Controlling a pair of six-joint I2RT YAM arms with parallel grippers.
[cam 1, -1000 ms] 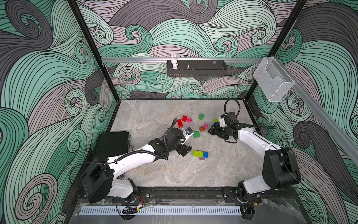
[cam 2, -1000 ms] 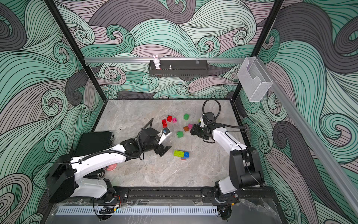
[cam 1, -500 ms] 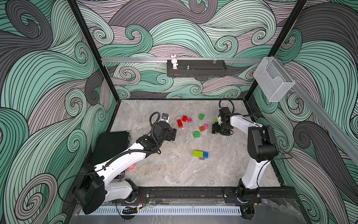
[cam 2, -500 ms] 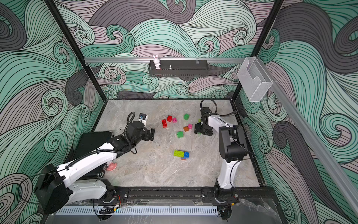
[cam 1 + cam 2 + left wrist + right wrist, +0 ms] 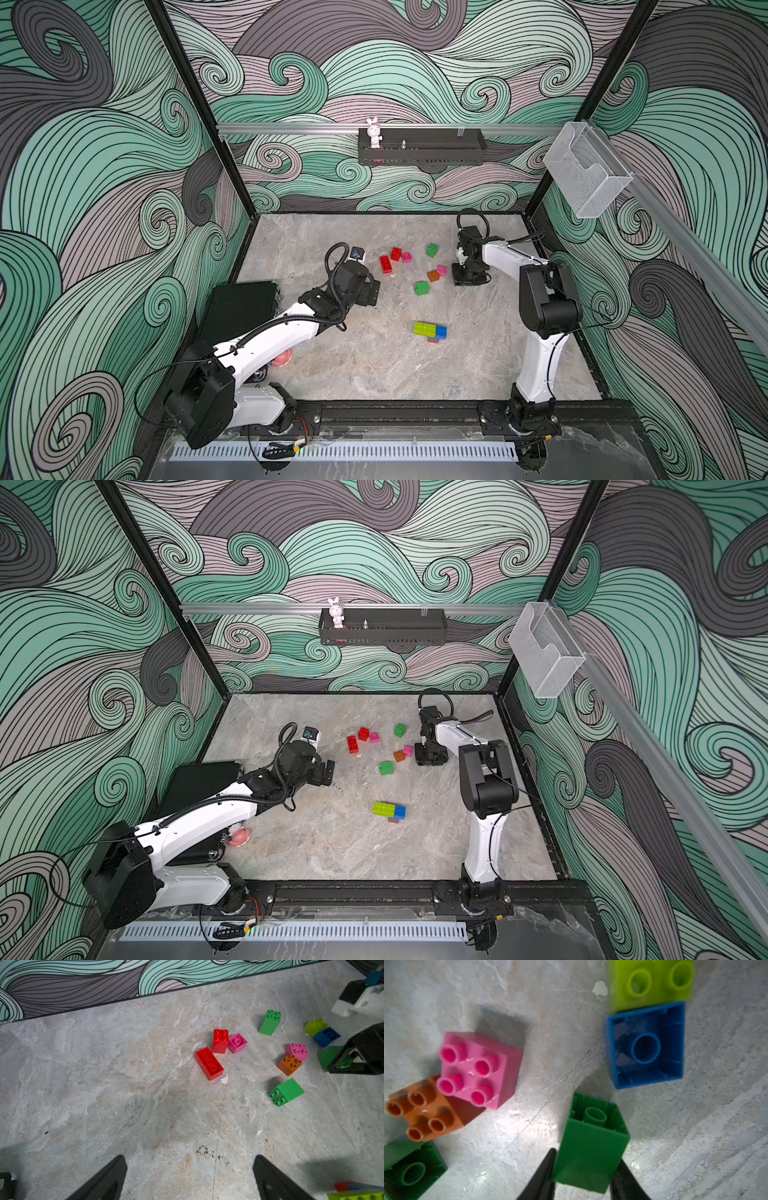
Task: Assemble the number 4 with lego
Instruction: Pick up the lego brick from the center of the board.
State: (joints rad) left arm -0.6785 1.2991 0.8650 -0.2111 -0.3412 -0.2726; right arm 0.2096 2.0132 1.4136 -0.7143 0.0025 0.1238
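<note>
Where the right jaws flank it, green brick seems pinched.

A robot lab cell: left arm and right arm on a rail, marble-look table, wave-print walls, black posts.

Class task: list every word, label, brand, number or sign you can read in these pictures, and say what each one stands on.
No text can be read in any view.
Blue mark on the left wrist camera: too small to read.
Studs of the pink brick and orange brick: blurred, no lettering legible.
Green brick in the right pincer: plain, no print.
</note>
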